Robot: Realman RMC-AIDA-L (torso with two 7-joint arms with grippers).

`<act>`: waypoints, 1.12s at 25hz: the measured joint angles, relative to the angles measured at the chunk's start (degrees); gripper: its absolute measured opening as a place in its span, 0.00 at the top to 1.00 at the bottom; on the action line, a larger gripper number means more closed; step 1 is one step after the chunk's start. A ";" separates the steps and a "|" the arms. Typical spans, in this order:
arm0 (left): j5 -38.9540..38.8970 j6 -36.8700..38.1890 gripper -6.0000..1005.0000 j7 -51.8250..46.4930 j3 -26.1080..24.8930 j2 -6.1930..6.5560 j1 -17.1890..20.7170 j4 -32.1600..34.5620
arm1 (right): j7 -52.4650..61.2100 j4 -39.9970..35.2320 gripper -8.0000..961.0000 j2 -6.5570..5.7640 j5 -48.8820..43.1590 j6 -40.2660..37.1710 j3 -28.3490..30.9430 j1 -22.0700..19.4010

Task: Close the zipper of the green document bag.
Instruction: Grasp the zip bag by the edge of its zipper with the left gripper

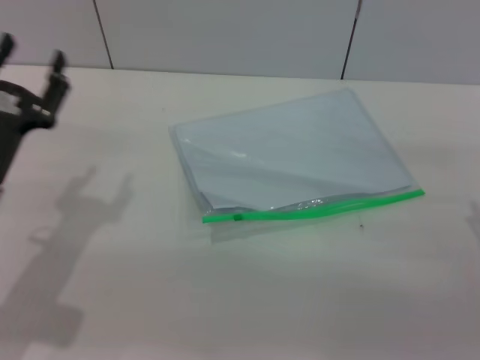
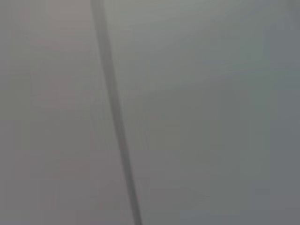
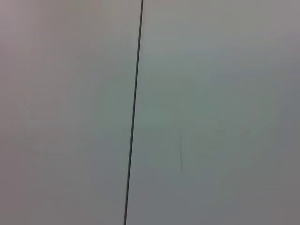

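Observation:
The green document bag (image 1: 292,161) lies flat on the table in the middle of the head view, a clear pouch with pale paper inside. Its zipper (image 1: 315,208) is a bright green strip along the near edge, and the small darker slider (image 1: 238,217) sits near the strip's left end. The pouch mouth gapes a little above the strip toward the right. My left gripper (image 1: 31,56) is raised at the far left edge, well away from the bag, fingers apart and holding nothing. The right gripper is out of view. Both wrist views show only a plain wall with a dark seam.
The pale table (image 1: 225,300) spreads around the bag on all sides. A white panelled wall (image 1: 225,30) with dark seams stands behind it. The left arm's shadow (image 1: 67,225) falls on the table's left part.

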 joint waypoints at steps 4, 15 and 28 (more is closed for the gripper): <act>10.01 -0.45 0.31 8.83 0.00 -0.07 -0.27 0.35 | 0.00 0.03 0.11 -0.04 0.00 0.02 0.08 0.04; 37.34 -7.41 0.31 20.97 0.00 -0.41 0.68 0.52 | 0.00 0.07 0.12 0.00 0.00 0.03 -0.04 0.37; 43.37 -14.33 0.32 27.31 -0.49 -0.45 0.46 1.22 | 0.00 0.07 0.12 0.01 0.00 0.03 -0.04 0.41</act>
